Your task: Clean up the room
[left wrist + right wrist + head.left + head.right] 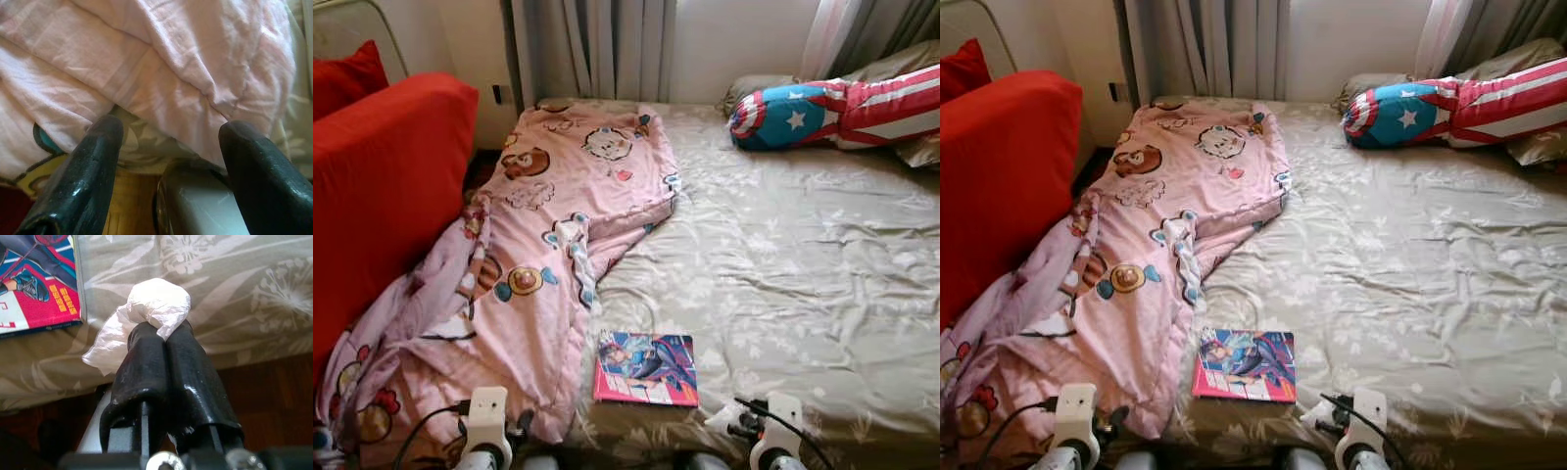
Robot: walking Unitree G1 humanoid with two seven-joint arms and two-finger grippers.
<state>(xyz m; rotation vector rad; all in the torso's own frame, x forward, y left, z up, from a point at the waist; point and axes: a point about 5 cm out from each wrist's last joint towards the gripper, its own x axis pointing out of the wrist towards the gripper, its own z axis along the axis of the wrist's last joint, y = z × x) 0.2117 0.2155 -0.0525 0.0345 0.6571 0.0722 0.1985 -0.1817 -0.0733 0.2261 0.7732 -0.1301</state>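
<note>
My right gripper (164, 330) is shut on a crumpled white tissue (156, 303), held just off the near edge of the bed (783, 255); from the head the tissue (718, 420) shows as a small white wad at the fingertips. My left gripper (168, 134) is open, its fingers (98, 147) pointing at the hanging edge of a pink cartoon-print blanket (568, 196) without touching it. A colourful comic book (646, 368) lies flat on the olive floral sheet near the front edge, left of the tissue.
A red cushion (382, 176) stands close on the left, and the blanket spills down between it and the bed. A star-and-stripes bolster pillow (832, 108) lies at the head of the bed. Grey curtains (597, 49) hang behind. Wooden floor (264, 391) shows below the bed edge.
</note>
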